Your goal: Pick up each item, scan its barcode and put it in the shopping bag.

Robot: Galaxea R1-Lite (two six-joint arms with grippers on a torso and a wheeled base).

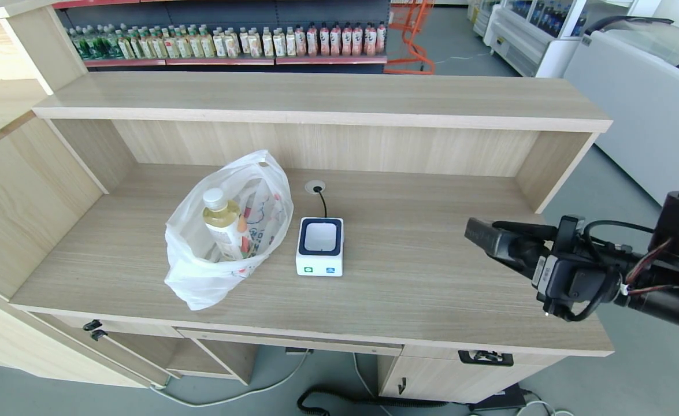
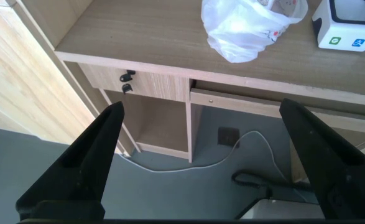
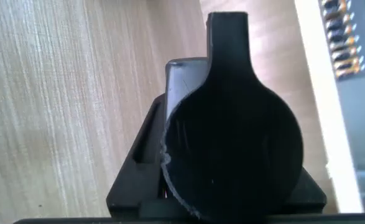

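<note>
A bottle (image 1: 223,222) is seen in the shopping bag (image 1: 200,283) on the counter (image 1: 431,271), beside the scanner (image 1: 320,247). The left tool (image 2: 202,107) is held wide open and empty in front of the counter. The right tool (image 1: 477,234) is held level over its right end, gripping an item, and how far it is open cannot be judged.

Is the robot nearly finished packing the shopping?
Looks nearly finished. A bottle already stands in the shopping bag. The left gripper is open, holding nothing; the right gripper hangs over the right end of the counter. The counter carries just the bag and the scanner, so probably only the item in the right gripper is left to scan.
</note>
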